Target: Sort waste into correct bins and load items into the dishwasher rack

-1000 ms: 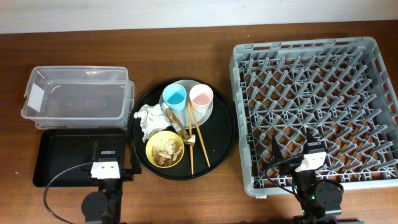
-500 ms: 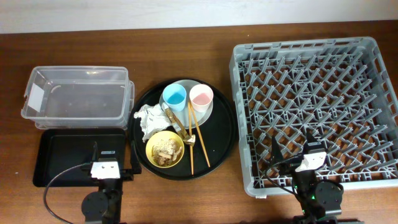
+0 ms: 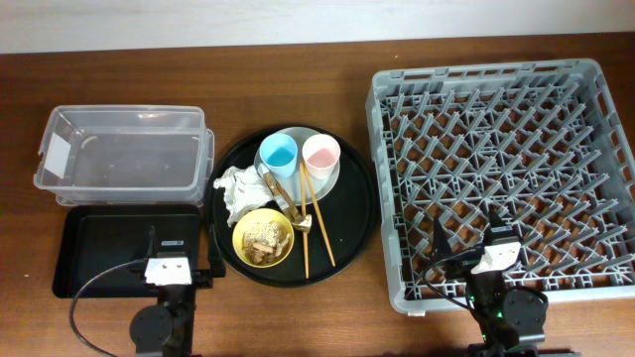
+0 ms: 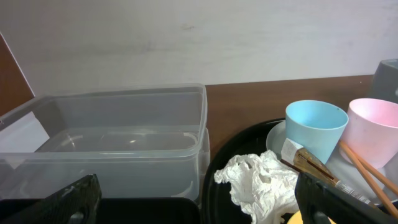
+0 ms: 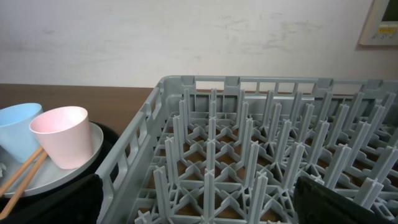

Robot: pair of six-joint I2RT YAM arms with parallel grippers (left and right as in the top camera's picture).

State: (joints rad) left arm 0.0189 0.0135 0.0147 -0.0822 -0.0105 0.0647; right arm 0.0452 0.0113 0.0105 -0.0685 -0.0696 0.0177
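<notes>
A round black tray point(image 3: 352, 213) holds a crumpled white napkin point(image 3: 238, 190), a brown wrapper point(image 3: 273, 186), a yellow bowl point(image 3: 263, 238) of beige scraps, and wooden chopsticks point(image 3: 316, 220). A blue cup point(image 3: 279, 154) and a pink cup point(image 3: 320, 155) stand on a grey-green plate point(image 3: 298, 132). The clear tub point(image 3: 124, 149) and the shallow black tray point(image 3: 109, 253) lie at the left. The grey rack point(image 3: 506, 169) is at the right. My left gripper point(image 3: 182, 256) is open and empty over the black tray, facing the tub point(image 4: 112, 137) and napkin point(image 4: 261, 183). My right gripper point(image 3: 466, 248) is open and empty over the rack's near-left corner point(image 5: 249, 155).
The wooden table point(image 3: 298, 30) runs to a white wall at the back. The pink cup point(image 5: 62, 134) and the plate point(image 5: 62, 177) sit just left of the rack's wall. Both arm bases stand at the front edge.
</notes>
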